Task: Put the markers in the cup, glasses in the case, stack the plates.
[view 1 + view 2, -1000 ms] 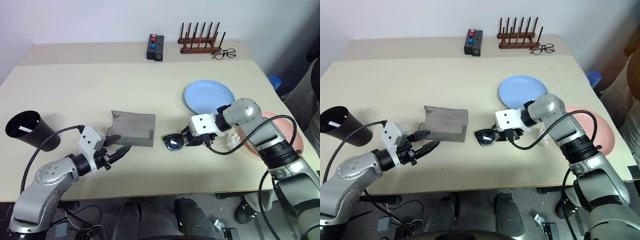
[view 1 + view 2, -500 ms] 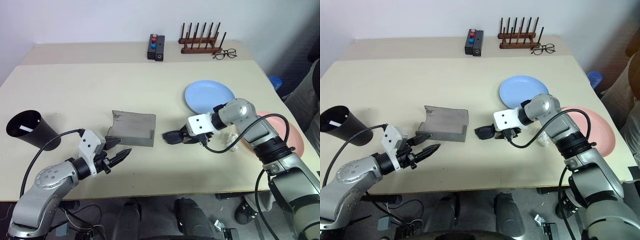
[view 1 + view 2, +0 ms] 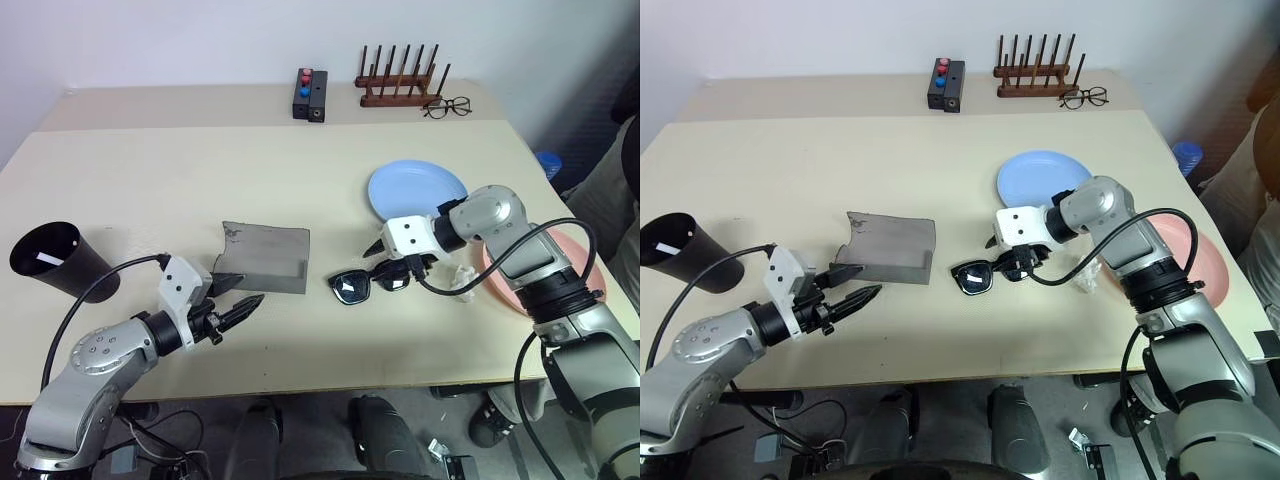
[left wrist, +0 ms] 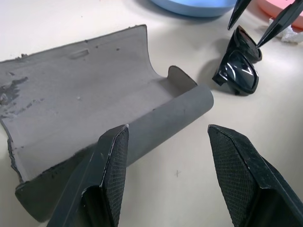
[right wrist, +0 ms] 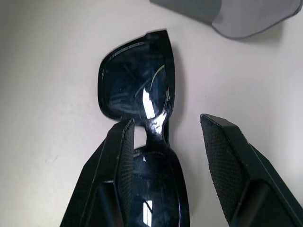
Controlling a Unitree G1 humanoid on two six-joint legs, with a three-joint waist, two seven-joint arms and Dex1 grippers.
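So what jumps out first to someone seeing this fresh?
The black sunglasses lie mid-table under the right tool, whose open fingers straddle them. Just left, the grey case lies open, with the left tool open at its near end.

Premises appearing to be a lab or office test room — plain white wall [image 3: 200, 40] backing a bare beige table [image 3: 150, 170], wooden peg rack [image 3: 402, 82] sitting at rear.

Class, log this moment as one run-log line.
sunglasses: on table, unheld | right claw: open above them | case: open, empty | left claw: open beside case
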